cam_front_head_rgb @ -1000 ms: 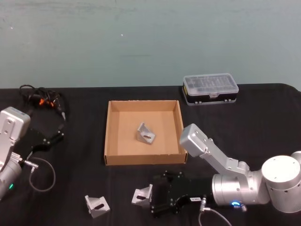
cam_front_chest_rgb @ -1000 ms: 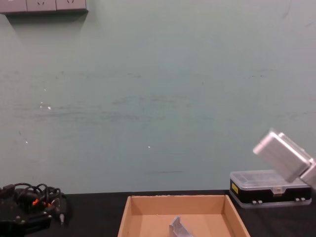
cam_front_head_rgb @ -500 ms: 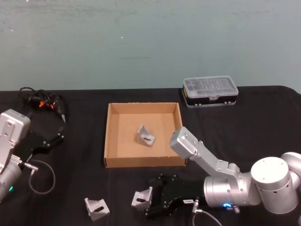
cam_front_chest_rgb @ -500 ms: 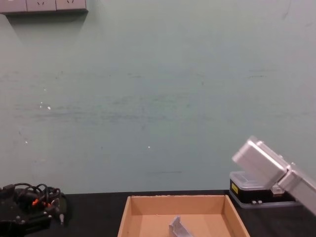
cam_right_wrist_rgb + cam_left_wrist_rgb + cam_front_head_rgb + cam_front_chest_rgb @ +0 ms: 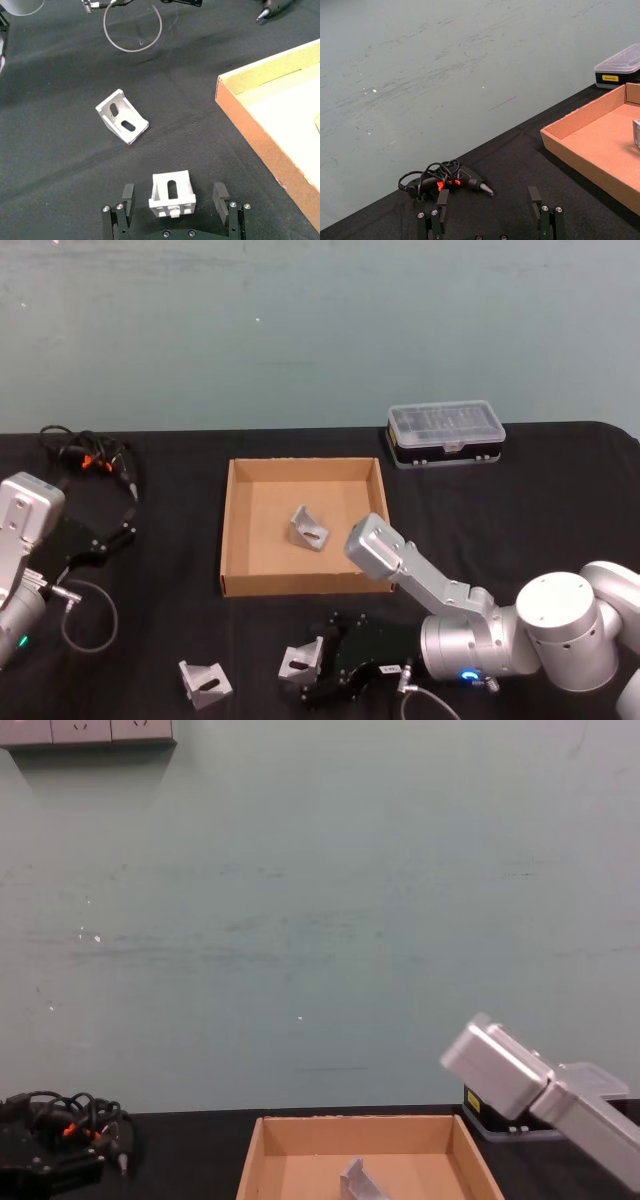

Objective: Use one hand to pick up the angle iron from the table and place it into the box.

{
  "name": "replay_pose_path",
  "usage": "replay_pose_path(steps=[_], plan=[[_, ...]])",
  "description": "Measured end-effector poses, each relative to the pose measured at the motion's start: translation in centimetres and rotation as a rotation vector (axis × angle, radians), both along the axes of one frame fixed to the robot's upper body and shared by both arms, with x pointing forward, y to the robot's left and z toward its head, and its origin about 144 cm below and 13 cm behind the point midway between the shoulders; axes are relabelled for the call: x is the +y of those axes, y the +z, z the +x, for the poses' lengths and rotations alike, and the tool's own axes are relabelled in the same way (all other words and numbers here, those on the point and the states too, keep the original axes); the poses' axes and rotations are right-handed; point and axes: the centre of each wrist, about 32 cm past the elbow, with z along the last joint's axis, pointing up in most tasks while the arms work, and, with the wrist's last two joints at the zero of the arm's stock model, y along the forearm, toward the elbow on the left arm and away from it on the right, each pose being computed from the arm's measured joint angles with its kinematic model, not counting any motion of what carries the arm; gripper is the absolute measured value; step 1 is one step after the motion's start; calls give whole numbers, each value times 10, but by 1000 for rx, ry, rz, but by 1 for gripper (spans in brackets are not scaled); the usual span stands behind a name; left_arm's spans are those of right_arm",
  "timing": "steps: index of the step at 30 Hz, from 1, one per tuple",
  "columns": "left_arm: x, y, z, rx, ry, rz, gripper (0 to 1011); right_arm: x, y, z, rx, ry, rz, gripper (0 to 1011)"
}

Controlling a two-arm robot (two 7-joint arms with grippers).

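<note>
**Now the right pincer (image 5: 173,194) straddles an angle iron (image 5: 299,661), nothing gripped yet**

Well, here we are at the front edge of the black worktop (image 5: 550,510). The right arm lies low, with its silver elbow raised in front of the near right corner of the box (image 5: 223,540). Its pincer points toward the robot's left. The fingers (image 5: 128,194) are spread wide, one on each side of the angle iron, with a clear gap on both sides. So it's open and empty, holding nothing. The bracket itself sits flat on the worktop, right between those fingers, with a slot showing in its face.

Further to the robot's left there's a second angle iron (image 5: 205,680). It is also on the worktop, near the first but apart from it, and two slots are visible on it.

The tan box sits open-topped in the middle of the worktop, just behind the right pincer. A third angle iron (image 5: 309,527) lies inside it (roughly in the middle of its floor).

Beyond the box's far right corner stands a black case with a clear lid (image 5: 446,433), apart from the box.

Over on the left side the other arm is parked. The left pincer (image 5: 488,192) is open too, with nothing between its fingers. It faces a corded tool (image 5: 455,177) lying in a tangle of black cable at the far left of the worktop.
</note>
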Motion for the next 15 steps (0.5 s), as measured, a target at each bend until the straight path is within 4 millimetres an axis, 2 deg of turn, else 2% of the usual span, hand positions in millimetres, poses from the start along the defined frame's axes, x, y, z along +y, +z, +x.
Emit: replay_pose_path(steps=[15], plan=[[0, 0, 0, 0, 0, 0, 1000, 2, -1, 1, -2, 0, -6, 997]])
